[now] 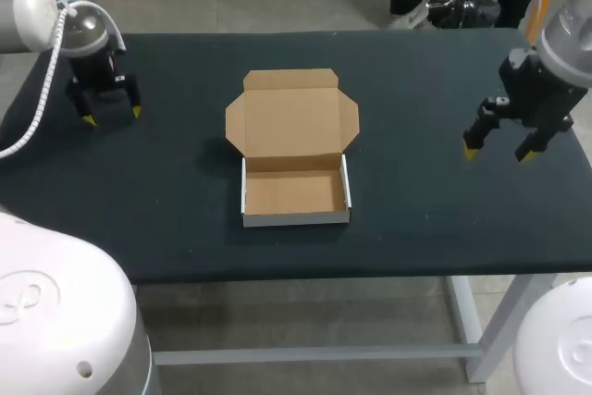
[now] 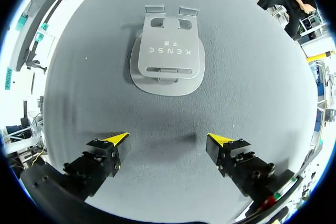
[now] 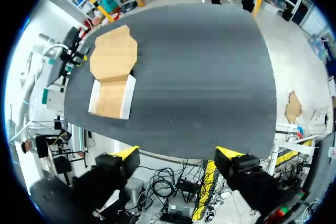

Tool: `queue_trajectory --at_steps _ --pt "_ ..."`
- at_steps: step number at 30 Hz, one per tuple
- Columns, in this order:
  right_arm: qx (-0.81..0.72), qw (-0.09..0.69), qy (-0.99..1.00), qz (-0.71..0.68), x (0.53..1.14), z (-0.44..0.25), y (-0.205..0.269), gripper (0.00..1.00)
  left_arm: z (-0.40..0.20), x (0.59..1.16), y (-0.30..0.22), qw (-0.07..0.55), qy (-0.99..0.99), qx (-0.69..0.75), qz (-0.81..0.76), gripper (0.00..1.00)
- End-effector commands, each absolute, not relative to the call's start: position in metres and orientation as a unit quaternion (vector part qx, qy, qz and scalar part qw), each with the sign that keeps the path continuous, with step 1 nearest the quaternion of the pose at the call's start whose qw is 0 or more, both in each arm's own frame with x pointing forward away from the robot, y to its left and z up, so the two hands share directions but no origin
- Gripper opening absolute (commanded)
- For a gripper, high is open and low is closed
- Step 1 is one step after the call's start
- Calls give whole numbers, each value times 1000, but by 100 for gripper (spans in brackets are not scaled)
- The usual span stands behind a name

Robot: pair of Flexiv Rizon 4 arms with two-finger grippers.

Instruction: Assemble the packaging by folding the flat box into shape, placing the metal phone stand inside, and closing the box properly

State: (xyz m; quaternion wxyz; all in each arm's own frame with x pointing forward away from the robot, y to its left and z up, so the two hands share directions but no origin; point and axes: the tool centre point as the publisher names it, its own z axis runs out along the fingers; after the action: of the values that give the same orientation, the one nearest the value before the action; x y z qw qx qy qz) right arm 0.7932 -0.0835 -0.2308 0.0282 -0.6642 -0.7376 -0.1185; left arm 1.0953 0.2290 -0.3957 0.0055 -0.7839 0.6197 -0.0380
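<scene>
The cardboard box (image 1: 294,150) sits mid-table, folded into a shallow white-walled tray with its brown lid lying open and flat behind it. In the right wrist view the box (image 3: 112,77) lies far ahead of my right gripper (image 3: 178,156) and off to one side. That gripper (image 1: 499,147) hangs open above the table's right end, holding nothing. My left gripper (image 1: 111,116) is open over the far left of the table. The grey metal phone stand (image 2: 168,59) lies flat on the cloth just ahead of its fingertips (image 2: 168,139), untouched. In the head view the stand is hidden.
A dark cloth covers the table (image 1: 416,90). Bare cloth separates the box from both grippers. The table's front edge (image 1: 370,270) runs just below the box.
</scene>
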Motion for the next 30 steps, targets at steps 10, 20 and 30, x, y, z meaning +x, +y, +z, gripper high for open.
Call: queue_trajectory --at_steps 10,20,30 --pt "-664 30 -738 -117 793 -229 -84 100 -397 1116 230 0 621 -783 -26 100" --pt "-664 30 -738 -117 793 -229 -84 100 -397 1129 234 0 623 -782 -25 100" --pt "-664 30 -738 -117 793 -229 -84 100 -400 1142 239 0 623 -782 -27 100"
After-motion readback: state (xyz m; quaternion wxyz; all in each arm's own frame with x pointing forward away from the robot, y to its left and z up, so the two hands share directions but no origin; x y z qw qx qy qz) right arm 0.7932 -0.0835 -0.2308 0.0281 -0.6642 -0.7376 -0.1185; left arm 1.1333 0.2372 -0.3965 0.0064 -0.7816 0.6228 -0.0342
